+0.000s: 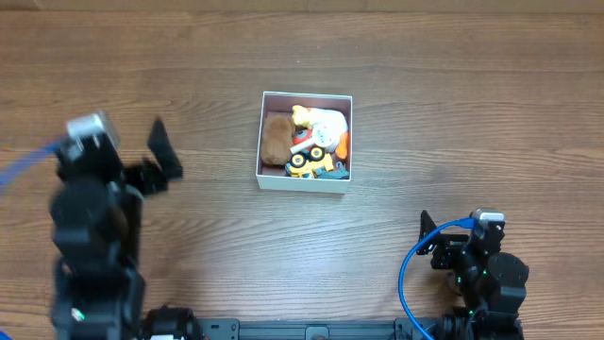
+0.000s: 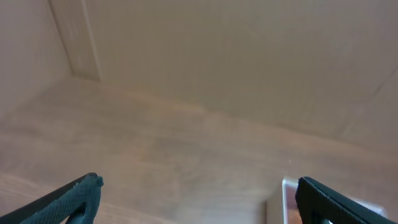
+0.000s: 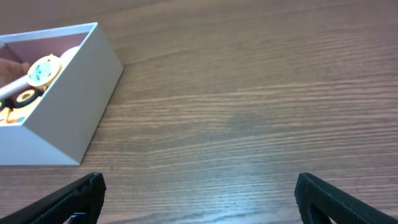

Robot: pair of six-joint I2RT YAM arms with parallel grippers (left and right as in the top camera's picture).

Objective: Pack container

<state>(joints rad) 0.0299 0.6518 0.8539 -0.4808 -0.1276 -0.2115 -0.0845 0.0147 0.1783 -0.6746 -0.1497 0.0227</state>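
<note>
The container [image 1: 304,181] is a square white box with a pink inside at the table's middle. It holds several toys: a brown plush [image 1: 276,138], a white and yellow toy [image 1: 324,124] and a yellow vehicle [image 1: 310,161]. My left gripper [image 1: 162,151] is open and empty, raised to the left of the box; its wrist view [image 2: 199,193] shows a corner of the container [image 2: 288,194] at the lower right. My right gripper [image 1: 427,236] is open and empty near the front right; its wrist view [image 3: 199,193] shows the container [image 3: 74,106] at the upper left.
The wooden table [image 1: 453,113] spreads all round the box. A blue cable [image 1: 408,274] loops by the right arm's base. A light wall or board [image 2: 249,56] rises beyond the table in the left wrist view.
</note>
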